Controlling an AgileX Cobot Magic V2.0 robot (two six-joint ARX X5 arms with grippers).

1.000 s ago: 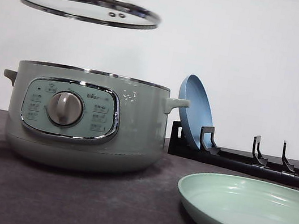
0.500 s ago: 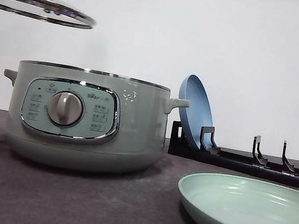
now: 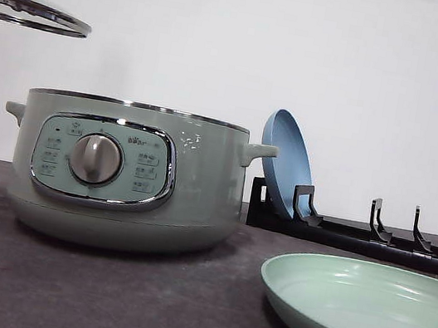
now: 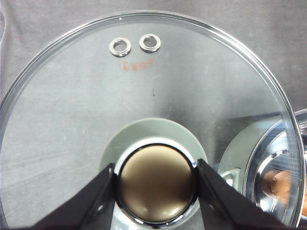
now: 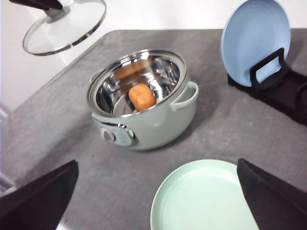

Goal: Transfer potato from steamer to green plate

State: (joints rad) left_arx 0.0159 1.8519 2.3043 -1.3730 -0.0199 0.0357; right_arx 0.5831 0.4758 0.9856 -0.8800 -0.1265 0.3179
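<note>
The potato (image 5: 143, 97), orange-brown and oval, lies inside the open steamer (image 5: 148, 120), a sage-green pot (image 3: 117, 172) with a silver dial. My left gripper (image 4: 156, 184) is shut on the knob of the glass lid (image 4: 153, 86), holding it high above the table, left of the steamer (image 3: 26, 10). Past the lid's rim, the left wrist view catches the potato (image 4: 283, 184) in the pot. The green plate (image 3: 370, 316) lies on the table to the right front of the steamer. My right gripper (image 5: 156, 165) hangs open above the plate (image 5: 201, 201) and the steamer, holding nothing.
A blue plate (image 3: 286, 163) stands upright in a black rack (image 3: 358, 238) behind the green plate, close to the steamer's right handle. The grey table's left edge (image 5: 29, 139) runs near the steamer. A white wall is at the back.
My left gripper has carried the lid further left, from above the steamer to the frame's left edge. The steamer and both plates have not moved.
</note>
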